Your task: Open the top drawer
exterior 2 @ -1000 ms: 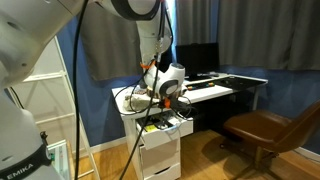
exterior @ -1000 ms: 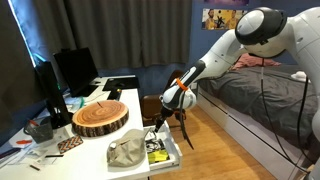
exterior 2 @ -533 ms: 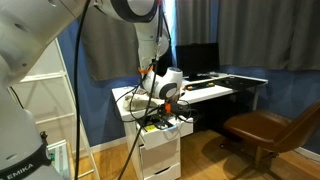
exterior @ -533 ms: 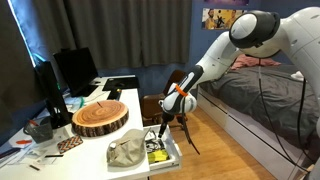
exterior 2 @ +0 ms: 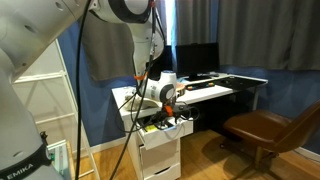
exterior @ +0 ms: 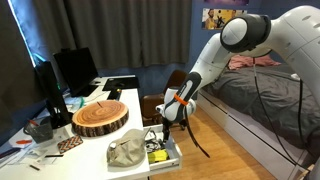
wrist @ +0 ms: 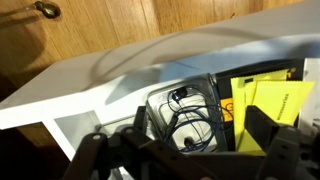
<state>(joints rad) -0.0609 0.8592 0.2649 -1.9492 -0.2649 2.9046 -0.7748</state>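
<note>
Hovering over the top drawer (exterior: 175, 156), the arm's end effector (exterior: 166, 113) sits at centre frame in both exterior views. Its fingers (wrist: 92, 156) are spread wide with nothing between them. The drawer stands pulled out from the white unit below the table (exterior: 92, 141), to the lower right of the wooden slab (exterior: 100, 118). The wrist view looks down into it, with yellow packets (wrist: 268, 104) at right and black cables (wrist: 190, 118) mid-frame. It looks a light, rigid tray on runners that should slide easily. No handle shows on the flat front (wrist: 95, 88), so its top lip seems the best hold, with a straight pull. The loose clutter may shift if it is jerked.
</note>
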